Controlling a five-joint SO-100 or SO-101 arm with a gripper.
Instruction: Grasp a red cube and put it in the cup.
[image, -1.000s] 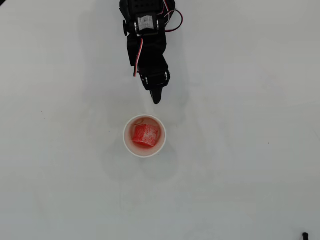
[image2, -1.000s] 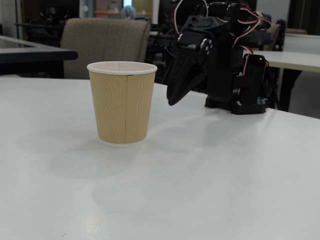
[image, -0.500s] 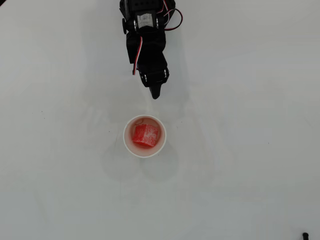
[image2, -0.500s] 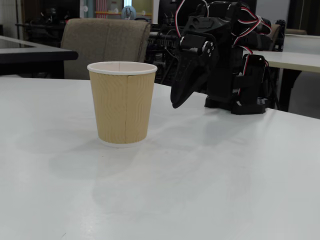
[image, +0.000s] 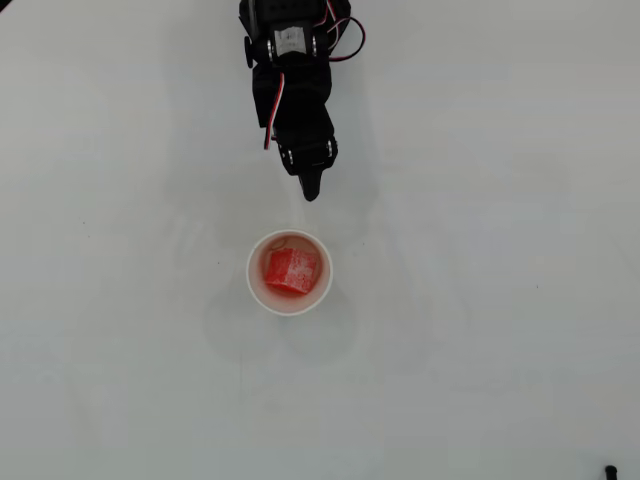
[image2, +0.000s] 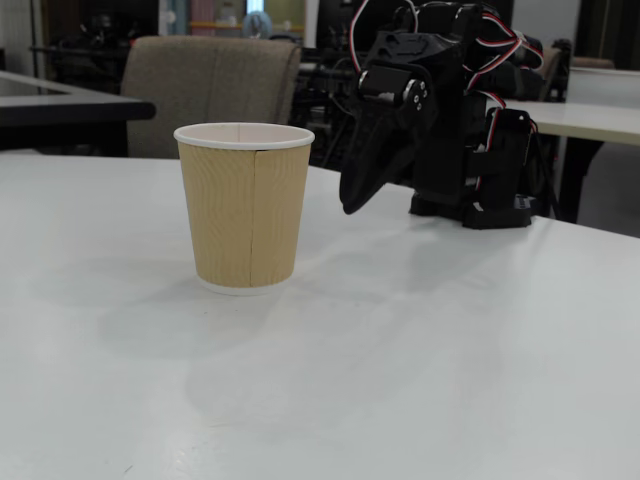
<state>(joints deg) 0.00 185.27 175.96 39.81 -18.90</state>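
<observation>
The red cube (image: 291, 270), speckled whitish on top, lies inside the cup (image: 257, 287), which stands upright mid-table. In the fixed view the cup (image2: 245, 212) shows a tan ribbed wall with a white rim, and the cube is hidden inside it. My black gripper (image: 311, 190) hangs above the table just behind the cup, pointing down toward it, shut and empty. In the fixed view the gripper (image2: 350, 203) is to the right of the cup, tip below rim height, apart from the cup.
The arm's base (image2: 480, 170) stands at the table's back. A padded chair (image2: 210, 90) and other tables are behind. A small dark object (image: 610, 470) sits at the bottom right corner of the overhead view.
</observation>
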